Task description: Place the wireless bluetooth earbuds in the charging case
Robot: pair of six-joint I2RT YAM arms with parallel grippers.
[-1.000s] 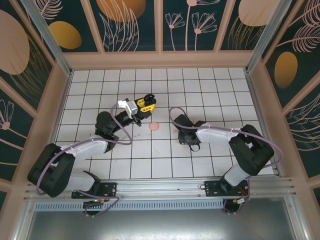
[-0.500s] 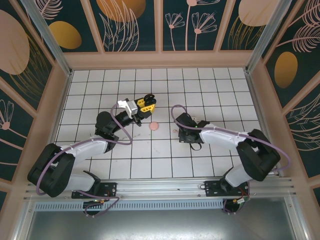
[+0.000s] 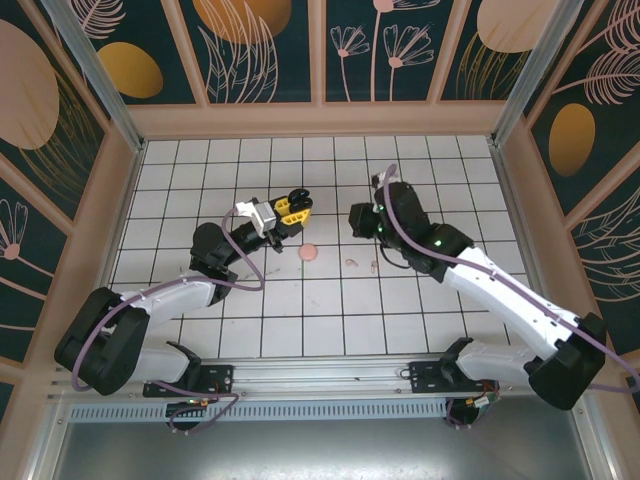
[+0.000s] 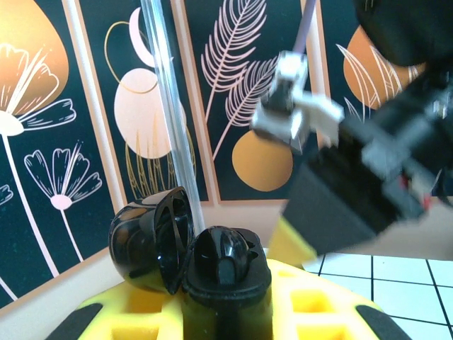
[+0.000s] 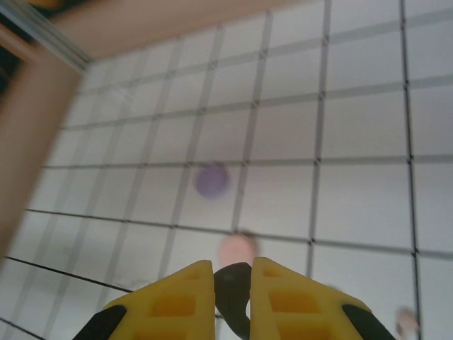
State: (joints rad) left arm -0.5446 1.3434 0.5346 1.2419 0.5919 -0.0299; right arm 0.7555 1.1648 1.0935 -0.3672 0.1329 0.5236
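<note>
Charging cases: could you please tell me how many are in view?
3. A pink case lies on the table; a lilac case lies beyond it in the right wrist view; a black case, lid open, sits in the left jaws. Others may be hidden.

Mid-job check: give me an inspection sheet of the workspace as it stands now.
Surface: white gridded table, no spills seen.
Job's things: black case held up with its lid open; black earbud held; pink case on the table with two pink earbuds loose to its right; lilac case on the table, blurred.
Clutter: nothing seen.
Hands: left hand shut on the black case; right hand shut on the black earbud, raised off the table.
Cables: purple cables loop along both arms, not touching any case.
Surroundings: dark floral panels on three sides, metal rail at the near edge.
</note>
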